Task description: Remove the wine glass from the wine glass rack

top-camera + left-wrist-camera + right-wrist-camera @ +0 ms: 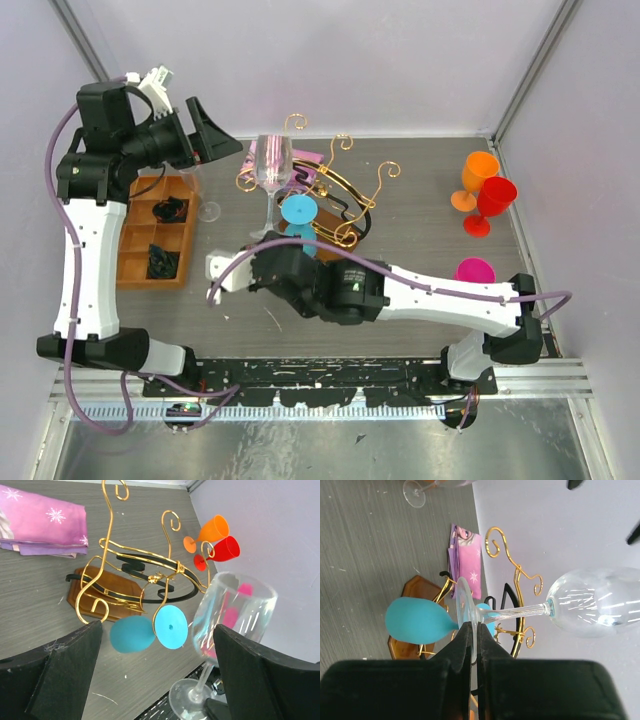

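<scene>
Tabletop (430,240): grey wood-grain surface, scuffed, with scattered white flecks. Back wall (380,60) and side wall (600,150): plain pale lilac-white panels, unmarked. Aluminium corner posts (535,68) run up at the rear corners. A ribbed aluminium rail (560,375) borders the near edge, with brushed metal sheet (300,450) below it. Lighting is even and diffuse; shadows are soft.

An orange compartment tray (128,262) on the desk (420,230) holds two black pieces (160,262). A pink snowflake cloth (42,522) lies farther back. An orange goblet (478,172) and a red goblet (493,198) stand together, with a magenta cup (474,271) nearer.
</scene>
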### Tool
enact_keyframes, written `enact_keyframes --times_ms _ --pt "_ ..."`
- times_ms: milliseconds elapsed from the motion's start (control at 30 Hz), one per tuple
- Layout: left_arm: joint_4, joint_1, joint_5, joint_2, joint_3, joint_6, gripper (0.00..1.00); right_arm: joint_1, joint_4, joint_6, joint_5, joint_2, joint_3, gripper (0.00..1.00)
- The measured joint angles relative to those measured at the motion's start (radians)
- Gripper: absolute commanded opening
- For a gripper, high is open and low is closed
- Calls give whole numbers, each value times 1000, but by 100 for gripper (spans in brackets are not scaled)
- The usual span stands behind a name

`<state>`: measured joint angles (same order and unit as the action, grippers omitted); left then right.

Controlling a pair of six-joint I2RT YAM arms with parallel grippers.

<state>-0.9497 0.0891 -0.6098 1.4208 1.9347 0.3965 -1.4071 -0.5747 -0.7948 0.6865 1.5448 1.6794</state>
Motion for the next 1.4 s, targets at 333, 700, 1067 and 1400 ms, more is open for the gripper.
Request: enact_keyframes --times_ms 333,700,1067,1400 --pt "122 0 -99 -101 -80 26 99 -68 77 -74 81 7 -87 1" --pt "229 21 -194 -119 -156 61 99 -77 119 -113 94 26 -68 1" --pt "235 44 -210 -119 -162 58 99 -93 133 -139 73 104 -28 1" --pt "105 54 -194 -101 -159 -23 99 -97 141 -167 68 117 6 1"
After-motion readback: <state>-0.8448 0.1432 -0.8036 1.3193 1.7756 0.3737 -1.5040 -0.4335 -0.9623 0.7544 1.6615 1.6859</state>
